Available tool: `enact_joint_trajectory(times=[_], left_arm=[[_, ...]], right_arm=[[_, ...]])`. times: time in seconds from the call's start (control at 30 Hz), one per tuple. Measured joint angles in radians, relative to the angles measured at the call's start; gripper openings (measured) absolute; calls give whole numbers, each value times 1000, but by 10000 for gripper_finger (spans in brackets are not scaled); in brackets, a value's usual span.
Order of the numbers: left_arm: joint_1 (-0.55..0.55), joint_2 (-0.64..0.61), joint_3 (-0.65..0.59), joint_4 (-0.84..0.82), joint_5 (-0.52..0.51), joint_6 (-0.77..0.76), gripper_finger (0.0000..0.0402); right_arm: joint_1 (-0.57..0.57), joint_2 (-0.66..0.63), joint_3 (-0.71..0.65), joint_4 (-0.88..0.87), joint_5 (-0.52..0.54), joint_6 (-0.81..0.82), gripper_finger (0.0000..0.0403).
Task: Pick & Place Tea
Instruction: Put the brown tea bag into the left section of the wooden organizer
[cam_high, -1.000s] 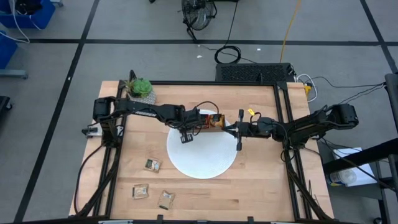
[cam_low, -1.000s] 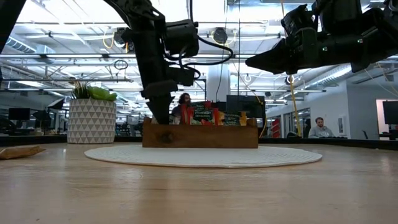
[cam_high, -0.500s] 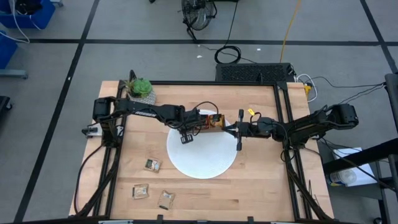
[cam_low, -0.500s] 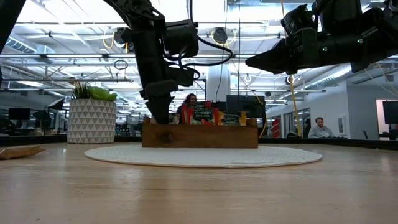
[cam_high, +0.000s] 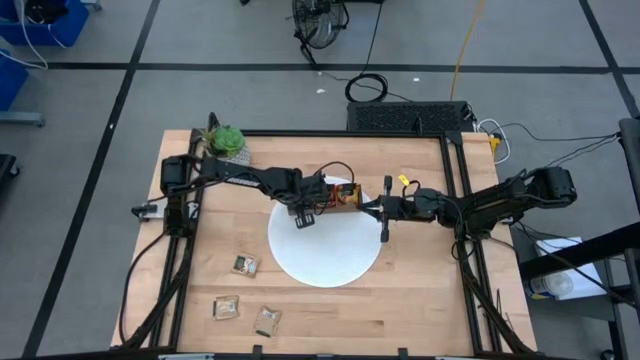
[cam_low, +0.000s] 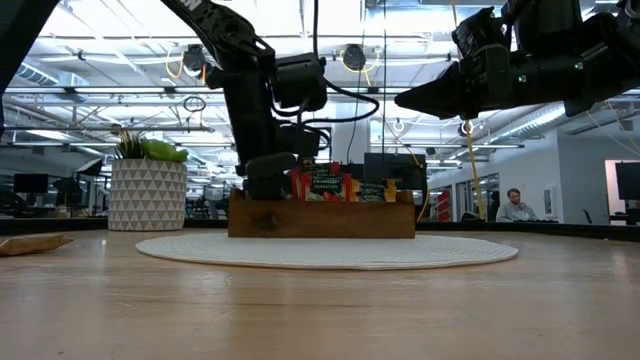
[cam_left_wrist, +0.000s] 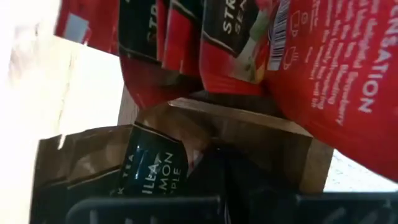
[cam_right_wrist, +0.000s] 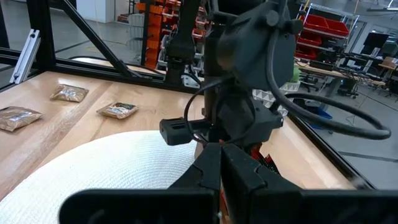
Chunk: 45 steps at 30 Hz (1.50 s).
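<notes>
The wooden tray (cam_high: 340, 197) stands on the far part of the white plate (cam_high: 325, 250) and holds upright red sachets (cam_left_wrist: 323, 81). My left gripper (cam_high: 305, 213) hangs at the tray's left end, shut on a brown tea sachet with a black label (cam_left_wrist: 134, 171). My right gripper (cam_high: 368, 207) hovers level just right of the tray, fingers shut (cam_right_wrist: 221, 171) and touching nothing. Three loose brown sachets (cam_high: 244, 265) (cam_high: 227, 307) (cam_high: 267, 320) lie flat on the near left of the table. My left gripper holds the brown sachet (cam_left_wrist: 81, 168) from above, at the tray's left end wall (cam_left_wrist: 261, 137). The sachet sits upright beside the red ones. The place where the fingers meet it lies under the dark gripper body at the picture's edge, so the part held cannot be told.
A potted plant (cam_high: 225, 142) stands at the far left corner. Dark frame rails (cam_high: 455, 200) run along the left and right sides. Bare wood lies near the plate, along the near edge (cam_high: 400, 320). People sit in the room beyond the table (cam_low: 515, 205).
My left gripper has moved a little toward the table's right, closer over the tray's left end, and has sunk and tipped slightly in the low view. My right arm has kept still.
</notes>
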Motion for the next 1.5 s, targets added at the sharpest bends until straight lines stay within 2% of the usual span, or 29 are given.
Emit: enact_joint_trajectory(times=[0.1, 0.37, 0.67, 0.87, 0.93, 1.1, 1.2, 1.33, 1.5], left_arm=[[-4, 2, -1, 2, -41, -10, 0], [-32, 1, -5, -5, -297, -39, 1], [-79, 3, -7, -6, -454, -9, 6], [-98, 3, 0, -19, -442, 4, 2], [-103, 2, 12, -40, -385, 29, 6], [-116, 0, 33, -64, -170, 167, 3], [-127, -1, 34, -73, -127, 263, 7], [-137, -2, 34, -108, -112, 376, 5], [-142, -11, 55, -117, -187, 342, 12]], right_arm=[[0, 0, 0, 0, 0, 0, 0], [0, 0, 0, 0, 0, 0, 0], [0, 0, 0, 0, 0, 0, 0], [0, 0, 0, 0, 0, 1, 0], [0, 0, 0, 1, 0, 2, 0], [0, 0, 0, 1, 0, 3, 0], [0, 0, 0, 1, -1, 3, 0], [0, 0, 0, 1, -1, 3, 0], [0, 0, 0, 1, -1, 3, 0]])
